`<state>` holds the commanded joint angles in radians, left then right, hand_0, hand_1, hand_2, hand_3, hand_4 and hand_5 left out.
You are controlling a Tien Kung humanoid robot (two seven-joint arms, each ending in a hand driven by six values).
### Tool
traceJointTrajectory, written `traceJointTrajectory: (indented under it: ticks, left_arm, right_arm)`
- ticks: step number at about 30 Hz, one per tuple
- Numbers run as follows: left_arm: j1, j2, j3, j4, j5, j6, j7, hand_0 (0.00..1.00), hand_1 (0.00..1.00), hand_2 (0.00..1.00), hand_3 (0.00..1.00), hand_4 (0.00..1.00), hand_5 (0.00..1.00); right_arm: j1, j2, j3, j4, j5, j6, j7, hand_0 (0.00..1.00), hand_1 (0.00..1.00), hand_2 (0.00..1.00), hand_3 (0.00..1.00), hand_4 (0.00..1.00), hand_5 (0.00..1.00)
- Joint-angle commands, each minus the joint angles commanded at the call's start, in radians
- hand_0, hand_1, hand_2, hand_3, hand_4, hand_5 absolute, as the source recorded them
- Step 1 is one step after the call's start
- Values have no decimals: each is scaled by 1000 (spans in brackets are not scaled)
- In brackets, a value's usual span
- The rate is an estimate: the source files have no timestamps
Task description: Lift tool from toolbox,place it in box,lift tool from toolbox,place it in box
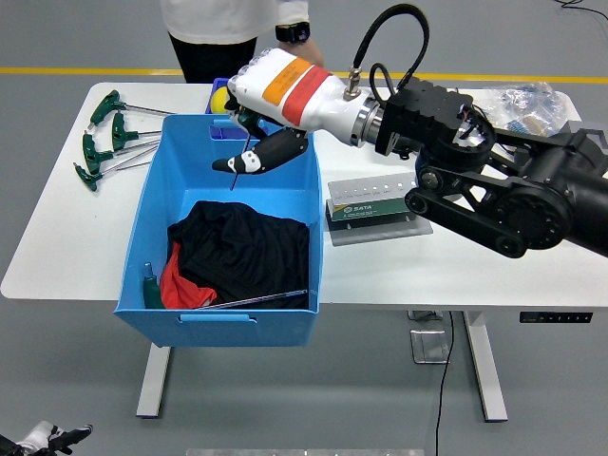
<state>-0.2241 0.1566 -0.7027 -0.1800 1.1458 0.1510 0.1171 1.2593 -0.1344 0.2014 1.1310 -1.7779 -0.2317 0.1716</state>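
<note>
My right hand is over the far part of the blue box, fingers pinched on a thin metal tool that hangs down inside the box above a black cloth. The grey and green toolbox stands on the table to the right of the box, apart from my hand. A green-handled tool and a long metal rod lie in the box near its front. My left hand rests low at the bottom left, below the table.
Several green T-handle keys lie on the table to the left of the box. A small blue tray with a yellow ball sits behind the box. A plastic bag lies at the back right. A person stands at the far side.
</note>
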Motion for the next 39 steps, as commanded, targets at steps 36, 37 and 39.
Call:
traceJointTrajectory:
  ticks: [36, 37, 39]
  left_arm:
    - [-8, -2, 20, 0, -23, -3, -4, 640, 620, 662, 640, 679, 682]
    - [-8, -1, 20, 0, -22, -3, -5, 640, 620, 662, 640, 679, 682]
    - [-8, 0, 17, 0, -22, -2, -6, 640, 618, 662, 640, 677, 678]
  right_arm:
    - [-69, -38, 13, -5, -42, 155, 5, 984, 911, 957, 974, 998, 862]
    - [-71, -58, 29, -1, -36, 154, 10, 984, 911, 957, 974, 998, 862]
    - [-72, -97, 58, 0, -11, 156, 22, 982, 906, 935, 930, 998, 873]
